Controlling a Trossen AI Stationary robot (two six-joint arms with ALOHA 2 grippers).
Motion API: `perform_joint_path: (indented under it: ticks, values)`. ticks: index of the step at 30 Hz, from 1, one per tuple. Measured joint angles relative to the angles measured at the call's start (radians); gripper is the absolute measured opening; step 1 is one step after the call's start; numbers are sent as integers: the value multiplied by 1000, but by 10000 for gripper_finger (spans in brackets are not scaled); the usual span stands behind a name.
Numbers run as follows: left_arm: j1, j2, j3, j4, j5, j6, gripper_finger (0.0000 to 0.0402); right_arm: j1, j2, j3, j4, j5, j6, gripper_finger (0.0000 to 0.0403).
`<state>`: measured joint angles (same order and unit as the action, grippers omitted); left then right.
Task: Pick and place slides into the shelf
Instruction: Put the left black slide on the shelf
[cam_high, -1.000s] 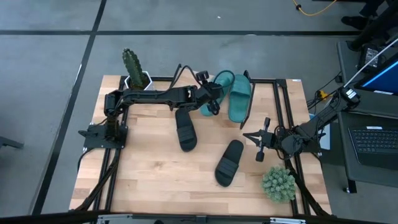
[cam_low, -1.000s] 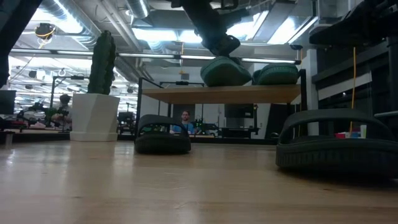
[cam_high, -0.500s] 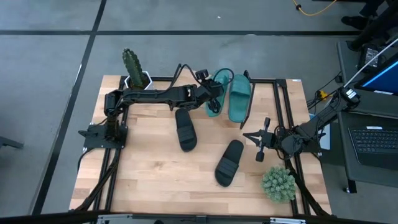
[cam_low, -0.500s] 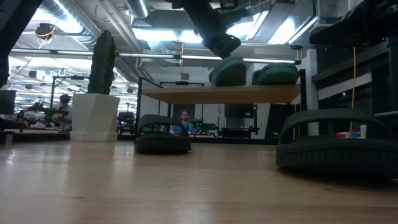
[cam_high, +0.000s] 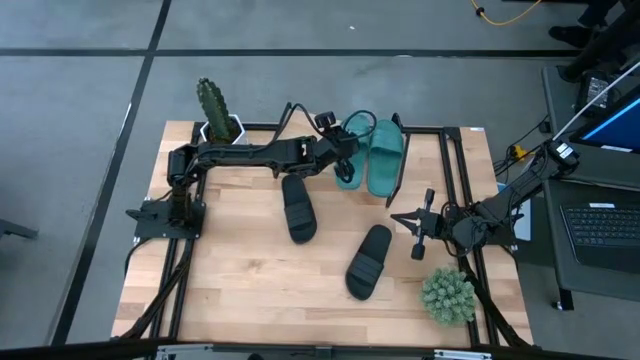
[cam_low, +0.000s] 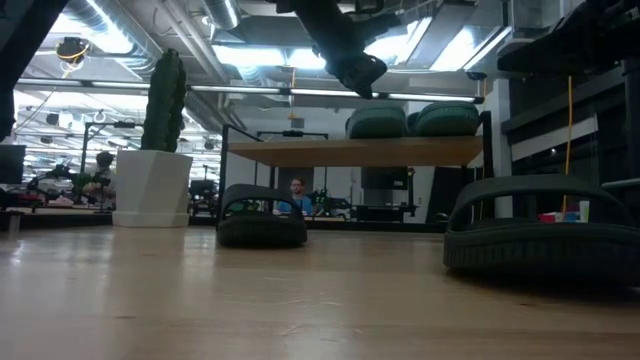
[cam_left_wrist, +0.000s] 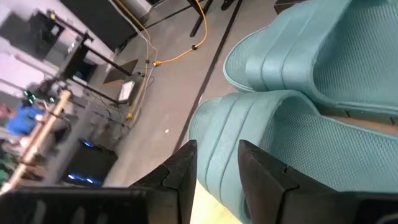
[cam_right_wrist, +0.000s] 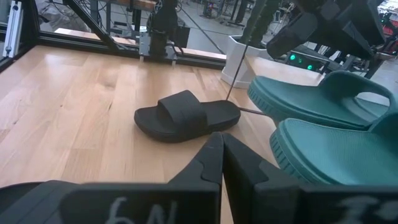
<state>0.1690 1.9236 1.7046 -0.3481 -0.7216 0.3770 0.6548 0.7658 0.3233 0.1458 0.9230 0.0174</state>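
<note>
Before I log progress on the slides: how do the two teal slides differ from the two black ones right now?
Colour: the teal slides are teal-green; the black slides are black.
Place: the teal slides rest on the shelf; the black slides lie on the table.
Pose: the teal slides sit close side by side, roughly parallel; the black slides lie apart at different angles.
Shared: all are open-toe with a wide strap, and none is gripped.

Two teal slides lie side by side, strap up, on the shelf, just ahead of the left gripper. Two black slides lie apart on the table.
</note>
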Motion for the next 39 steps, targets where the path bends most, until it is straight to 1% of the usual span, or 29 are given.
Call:
perform_joint_path:
  ticks: [4,9,12,14,16,19,25,27,32,34,37,39]
  values:
    - [-7,0,0,-2,-12,88,100,0,0,0,-2,0,0,11]
    - [-15,-1,0,-36,-129,189,82,0,0,0,-17,0,4,11]
    - [-13,-15,0,-102,-145,208,57,0,0,0,-20,0,4,11]
    - [-6,-25,0,-160,-110,198,29,0,0,0,-21,-1,4,11]
    - [3,-29,0,-200,-48,165,8,0,0,-1,-27,0,8,11]
    - [29,-42,-1,-258,29,113,5,0,0,-2,-42,-1,31,11]
    - [94,-46,0,-246,223,69,1,0,0,-2,-54,-1,58,11]
    - [113,-46,0,-243,239,53,0,0,0,-2,-54,-1,58,11]
    - [146,-46,0,-245,242,30,0,0,0,-2,-55,-1,72,11]
    - [155,-46,0,-254,279,19,0,0,0,-2,-60,-1,84,11]
    - [167,-46,0,-293,365,-4,0,0,0,-3,-63,-1,85,11]
    - [171,-46,0,-316,385,-10,0,0,0,-3,-63,-1,86,11]
